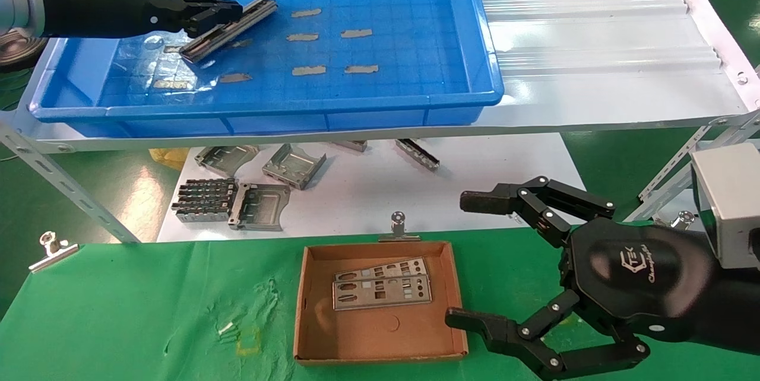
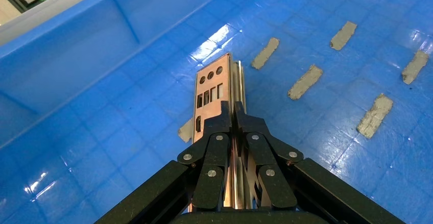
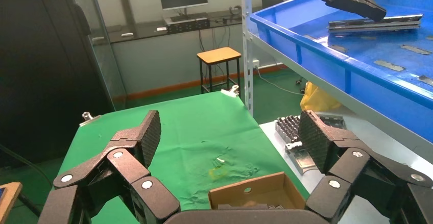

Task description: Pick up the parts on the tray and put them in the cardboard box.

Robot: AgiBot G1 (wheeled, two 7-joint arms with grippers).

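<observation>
My left gripper (image 1: 228, 13) is over the left part of the blue tray (image 1: 380, 109) and is shut on a long thin silver plate (image 1: 228, 27), held on edge just above the tray floor. The left wrist view shows the black fingers (image 2: 217, 127) pinched on that plate (image 2: 210, 89). The cardboard box (image 1: 309, 310) sits on the green cloth below, with two punched plates (image 1: 383, 287) lying flat inside. My right gripper (image 1: 469, 259) is open and empty, just right of the box; the right wrist view shows the box (image 3: 240, 196) below it.
Grey tape strips (image 1: 309, 70) dot the tray floor. Bulky folded grey brackets (image 1: 261, 206) lie on a white sheet under the shelf. A corrugated white sheet (image 1: 594, 43) lies right of the tray. Metal clips (image 1: 399, 226) hold the green cloth.
</observation>
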